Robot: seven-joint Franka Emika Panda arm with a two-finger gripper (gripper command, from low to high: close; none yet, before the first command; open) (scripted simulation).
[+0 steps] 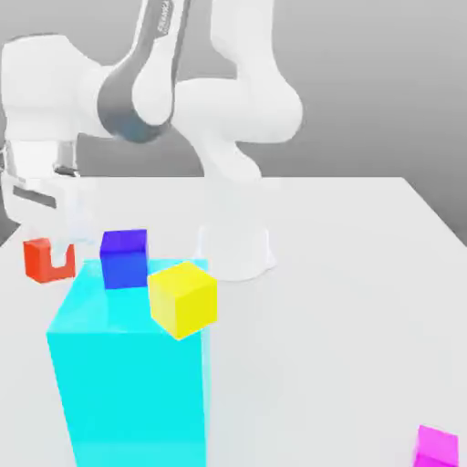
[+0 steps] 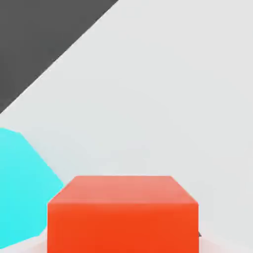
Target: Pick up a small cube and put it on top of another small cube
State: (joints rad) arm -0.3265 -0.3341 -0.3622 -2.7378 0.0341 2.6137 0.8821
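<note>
While the gripper [image 1: 57, 251] is straddling the red cube [image 1: 44, 259], its fingers are sitting on either side; grip closure cannot be told.

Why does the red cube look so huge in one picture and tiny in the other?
In the hand view the camera sits right above the red cube, so it looms large and flat-lit; in the exterior view the same cube is far off, partly behind the gripper, beside the big cyan block.
</note>
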